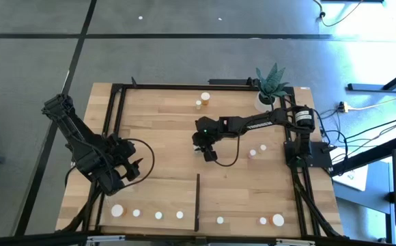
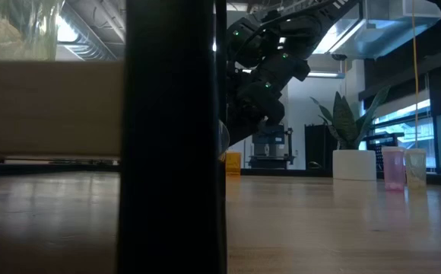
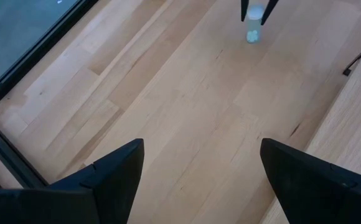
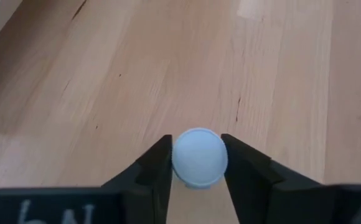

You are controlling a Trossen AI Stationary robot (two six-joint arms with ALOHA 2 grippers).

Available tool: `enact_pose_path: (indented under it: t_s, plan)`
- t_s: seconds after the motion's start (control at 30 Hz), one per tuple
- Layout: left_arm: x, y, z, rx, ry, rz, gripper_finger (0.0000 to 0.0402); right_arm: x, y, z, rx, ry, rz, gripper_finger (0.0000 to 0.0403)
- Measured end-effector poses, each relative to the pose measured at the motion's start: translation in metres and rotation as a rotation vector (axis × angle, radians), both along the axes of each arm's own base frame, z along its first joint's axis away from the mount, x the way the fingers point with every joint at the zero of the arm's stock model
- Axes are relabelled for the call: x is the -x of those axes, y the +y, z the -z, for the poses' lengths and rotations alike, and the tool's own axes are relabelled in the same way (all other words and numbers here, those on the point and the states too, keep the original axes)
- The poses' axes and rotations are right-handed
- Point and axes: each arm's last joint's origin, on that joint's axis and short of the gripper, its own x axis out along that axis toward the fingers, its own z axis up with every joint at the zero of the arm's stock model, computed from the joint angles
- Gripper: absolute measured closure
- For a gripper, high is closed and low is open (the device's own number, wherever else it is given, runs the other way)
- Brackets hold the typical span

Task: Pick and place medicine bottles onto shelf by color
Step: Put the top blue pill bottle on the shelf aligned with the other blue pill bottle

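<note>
While the high view looks straight down, the right gripper [image 1: 210, 154] sits over mid-table, its arm reaching in bent from the right edge; the left gripper [image 1: 131, 168] waits near the left side. More bottles [image 1: 158, 214] stand on the shelf [image 1: 177, 198] along the near edge. At table height, the right gripper [image 2: 239, 129] hangs above the wood. From the left wrist, its own fingers [image 3: 112, 180] stand wide apart, holding nothing. From the right wrist, both fingers [image 4: 152, 171] press the bottle [image 4: 198, 157], cap up toward the camera, long axis upright.
</note>
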Motion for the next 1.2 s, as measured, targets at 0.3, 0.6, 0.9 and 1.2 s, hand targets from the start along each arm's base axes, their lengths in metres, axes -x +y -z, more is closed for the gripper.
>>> enact_pose_path:
  t_s: [0.3,0.6,0.9,1.2]
  plan:
    - [0.0,0.0,0.0,0.0,0.0,0.0,0.0087,-0.006,-0.003,-0.008,0.0,-0.019,0.112,0.0275]
    - [0.0,0.0,0.0,0.0,0.0,0.001,0.0087,-0.027,-0.003,-0.051,0.071,-0.09,0.218,0.0275]
    - [0.0,0.0,0.0,0.0,0.0,0.001,0.0087,-0.042,0.003,-0.1,0.147,-0.162,0.238,0.0274]
    - [0.0,0.0,0.0,0.001,0.0,0.001,0.0087,-0.065,0.002,-0.098,0.173,-0.185,0.238,0.0274]
